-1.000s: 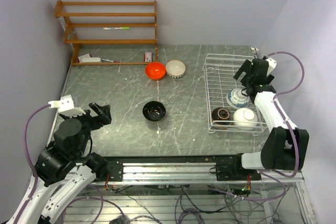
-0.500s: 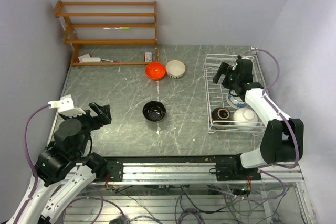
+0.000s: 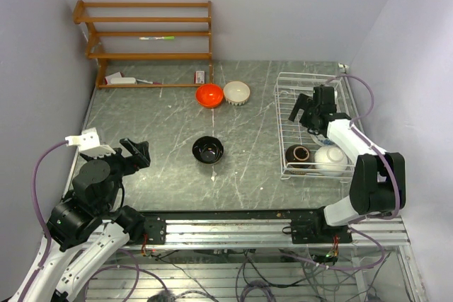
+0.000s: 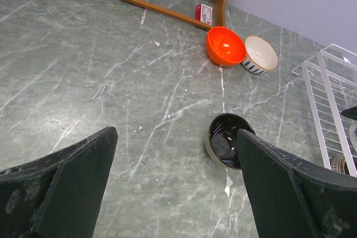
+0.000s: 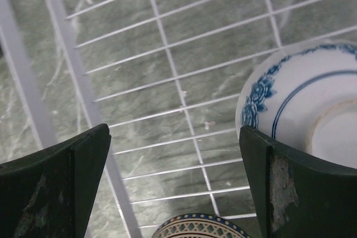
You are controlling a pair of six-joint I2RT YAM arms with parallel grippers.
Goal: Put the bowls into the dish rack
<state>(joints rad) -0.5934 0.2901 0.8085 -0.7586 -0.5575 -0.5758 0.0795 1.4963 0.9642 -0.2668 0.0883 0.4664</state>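
The rack (image 3: 311, 122) stands at the 3 o'clock side of the counter (image 3: 163, 118). It holds three bowls packed into its 6 o'clock end: blue-and-white (image 5: 301, 104) inverted, brown (image 3: 297, 153) and white (image 3: 330, 159). This packing probably keeps the 12 o'clock end free for the rest. The black bowl (image 3: 208, 150) sits at counter centre, with orange (image 3: 209, 95) and cream (image 3: 236, 93) touching each other at its 12 o'clock. The right hand (image 5: 174, 137) hangs over the rack, fully open and empty, and the left hand (image 4: 177, 137), at 8 o'clock, is likewise open and empty.

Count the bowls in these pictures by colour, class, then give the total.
orange-red bowl: 1
cream bowl: 1
black bowl: 1
brown bowl: 1
white bowl: 1
blue-and-white bowl: 1
Total: 6
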